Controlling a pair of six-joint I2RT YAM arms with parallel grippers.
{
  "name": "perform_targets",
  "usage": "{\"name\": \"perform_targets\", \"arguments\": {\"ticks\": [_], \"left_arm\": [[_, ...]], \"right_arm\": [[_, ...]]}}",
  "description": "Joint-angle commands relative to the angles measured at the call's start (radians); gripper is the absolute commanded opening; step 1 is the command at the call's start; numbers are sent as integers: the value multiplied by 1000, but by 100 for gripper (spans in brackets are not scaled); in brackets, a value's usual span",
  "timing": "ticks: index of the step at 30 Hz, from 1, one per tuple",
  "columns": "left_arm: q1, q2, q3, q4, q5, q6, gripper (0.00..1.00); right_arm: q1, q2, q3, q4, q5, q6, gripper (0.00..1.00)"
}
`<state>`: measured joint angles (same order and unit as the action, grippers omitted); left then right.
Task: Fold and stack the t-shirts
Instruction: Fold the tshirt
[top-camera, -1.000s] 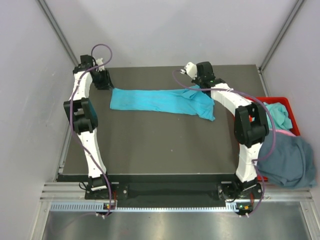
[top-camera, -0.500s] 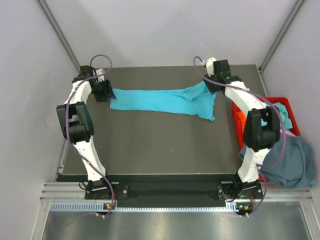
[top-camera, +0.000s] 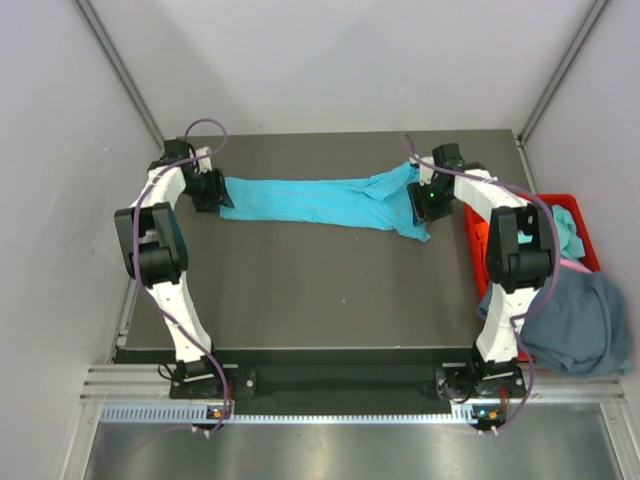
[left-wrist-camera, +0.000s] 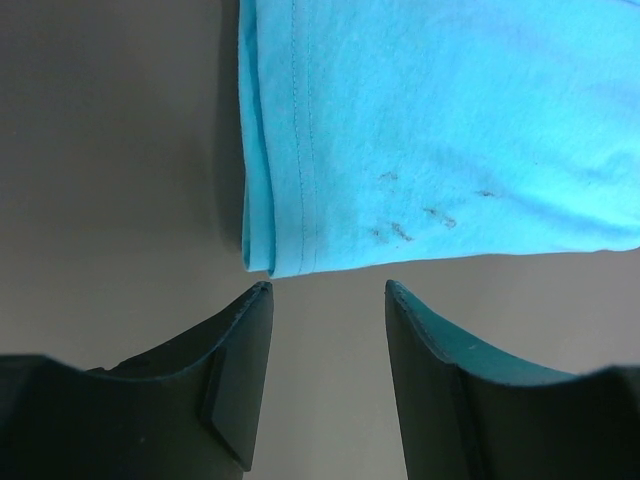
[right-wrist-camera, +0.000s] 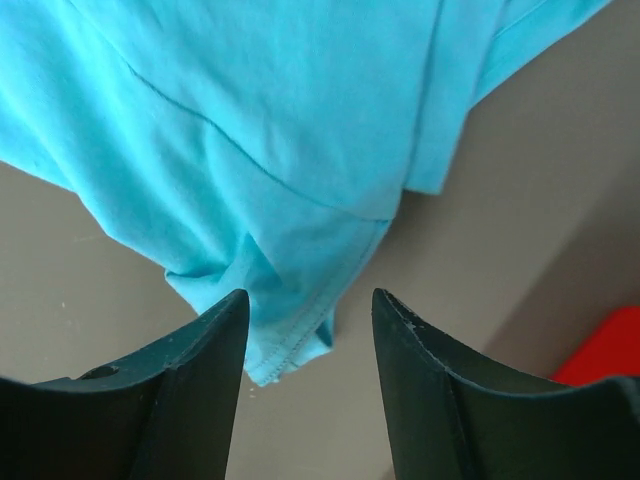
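A bright turquoise t-shirt (top-camera: 320, 201) lies folded into a long strip across the far part of the dark table (top-camera: 320, 300). My left gripper (top-camera: 214, 190) is open at the strip's left end; in the left wrist view the hemmed corner (left-wrist-camera: 290, 235) lies just beyond the fingertips (left-wrist-camera: 250, 300). My right gripper (top-camera: 424, 200) is open at the right end; in the right wrist view a sleeve hem (right-wrist-camera: 290, 340) lies between the open fingers. A slate blue-grey t-shirt (top-camera: 575, 320) hangs over the bin at the right.
A red plastic bin (top-camera: 570, 225) stands off the table's right edge and holds more cloth, turquoise (top-camera: 560, 228) and a pinkish edge (top-camera: 570, 265). Grey walls close in the table on three sides.
Both grippers have come down to the shirt's two ends. The shirt lies as before.
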<state>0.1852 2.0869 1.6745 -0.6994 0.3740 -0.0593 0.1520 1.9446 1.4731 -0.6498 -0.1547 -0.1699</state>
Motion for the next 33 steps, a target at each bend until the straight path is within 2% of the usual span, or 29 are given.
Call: {"name": "perform_targets", "arguments": {"ticks": [1, 7, 10, 11, 12, 15, 17, 18, 20, 27, 28, 29, 31, 33], "left_arm": [[0, 2, 1, 32, 17, -4, 53], [0, 21, 21, 26, 22, -1, 52], [-1, 33, 27, 21, 32, -7, 47], [0, 36, 27, 21, 36, -8, 42], [-1, 41, 25, 20, 37, -8, 40], [0, 48, 24, 20, 45, -8, 25], [-1, 58, 28, 18, 49, -2, 15], [0, 61, 30, 12, 48, 1, 5], [0, 76, 53, -11, 34, 12, 0], [2, 76, 57, -15, 34, 12, 0], [2, 75, 57, -20, 32, 12, 6], [2, 73, 59, -23, 32, 7, 18], [2, 68, 54, -31, 23, 3, 35], [2, 53, 44, -25, 17, 6, 38]], "right_arm": [[-23, 16, 41, -63, -98, 47, 52], [-32, 5, 12, -82, -109, 44, 48], [-42, 5, 4, -102, -143, 46, 35], [-46, 2, 1, -105, -150, 47, 30], [-49, 2, -8, -106, -167, 49, 17], [-58, -3, -22, -108, -169, 47, 2], [-66, -4, -25, -114, -166, 46, 0], [-71, -4, -22, -122, -160, 40, 0], [-81, -10, -20, -128, -158, 33, 0], [-108, -9, -8, -142, -155, 15, 0], [-109, -6, -8, -142, -157, 15, 0], [-108, -4, -8, -143, -160, 15, 0], [-108, -3, -10, -142, -166, 15, 0], [-108, -1, -8, -140, -164, 13, 0]]}}
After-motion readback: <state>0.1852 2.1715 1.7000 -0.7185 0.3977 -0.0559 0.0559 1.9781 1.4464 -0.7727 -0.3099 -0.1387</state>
